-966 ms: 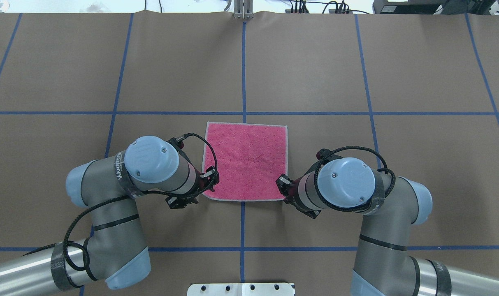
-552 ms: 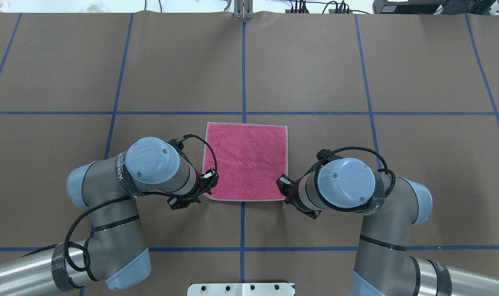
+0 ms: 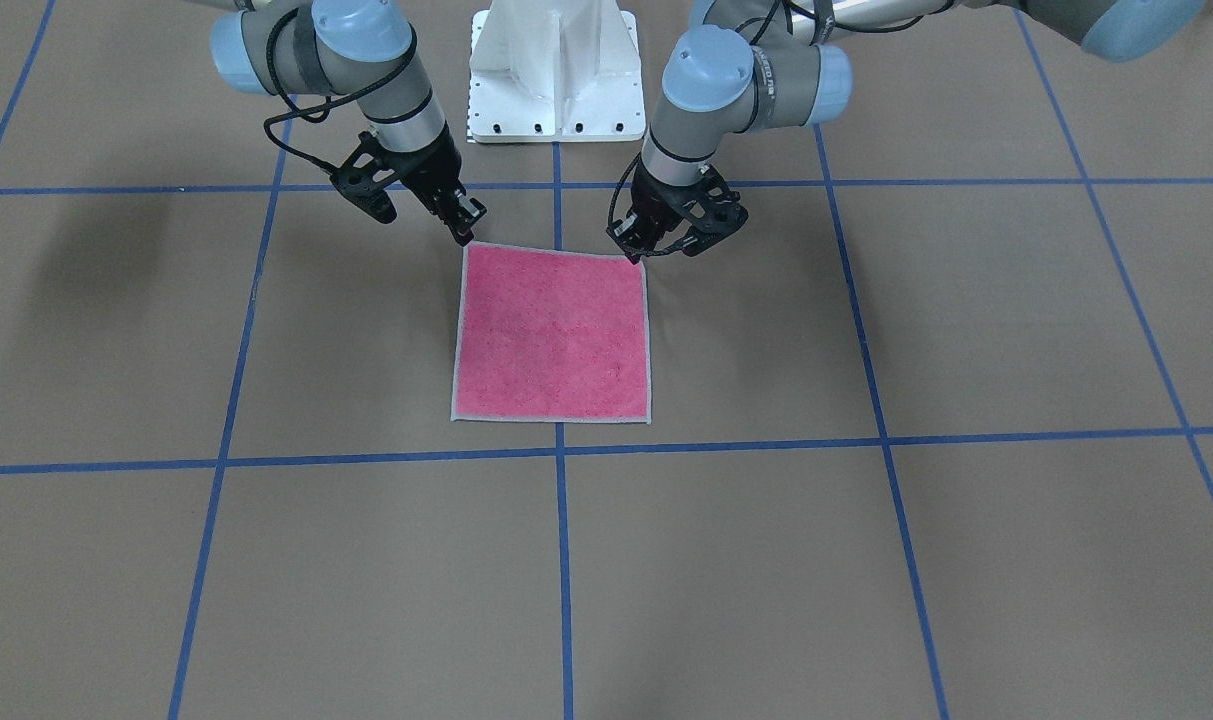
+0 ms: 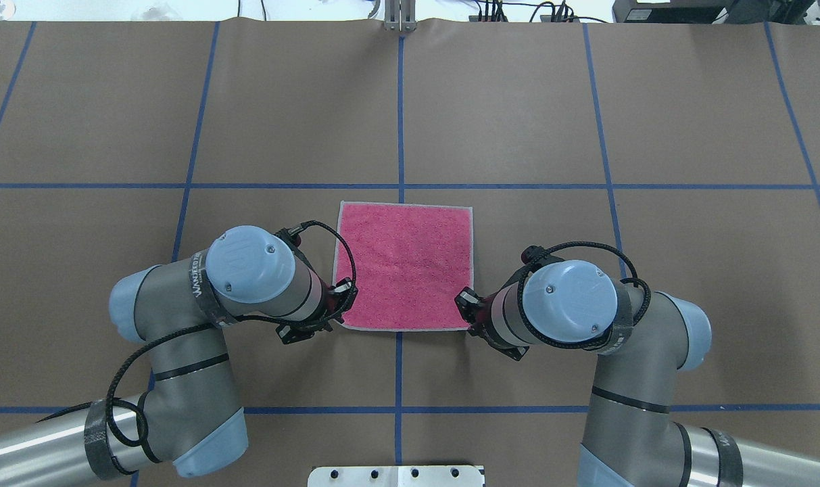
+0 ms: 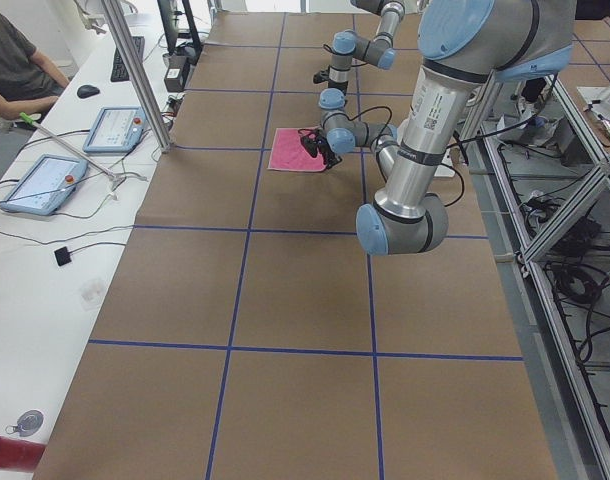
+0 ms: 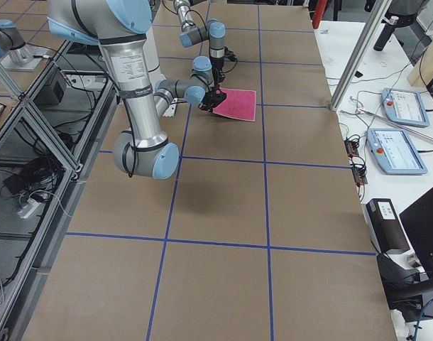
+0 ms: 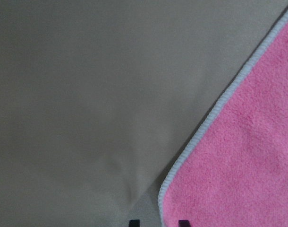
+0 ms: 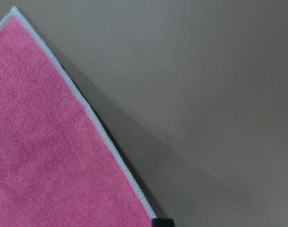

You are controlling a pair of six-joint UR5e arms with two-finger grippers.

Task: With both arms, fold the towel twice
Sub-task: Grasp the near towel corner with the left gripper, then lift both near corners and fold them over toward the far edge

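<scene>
The towel (image 4: 406, 267) lies flat on the brown table, pink face up, with its light grey border showing; it also shows in the front view (image 3: 554, 335). My left gripper (image 4: 340, 316) is at the towel's near left corner. In the left wrist view its two fingertips (image 7: 133, 222) stand slightly apart, straddling that corner of the towel (image 7: 238, 165). My right gripper (image 4: 465, 312) is at the near right corner. In the right wrist view it (image 8: 163, 221) shows as one closed black tip on the corner of the towel (image 8: 49, 156).
The white bolted pedestal base (image 3: 556, 70) stands at the table's near edge between the arms. Blue tape lines (image 4: 400, 122) cross the brown table cover. A side bench with tablets (image 5: 115, 128) and an operator lie beyond the far edge.
My left gripper has stayed nearly in place at the towel's near left corner. The right arm and the towel have hardly moved.
</scene>
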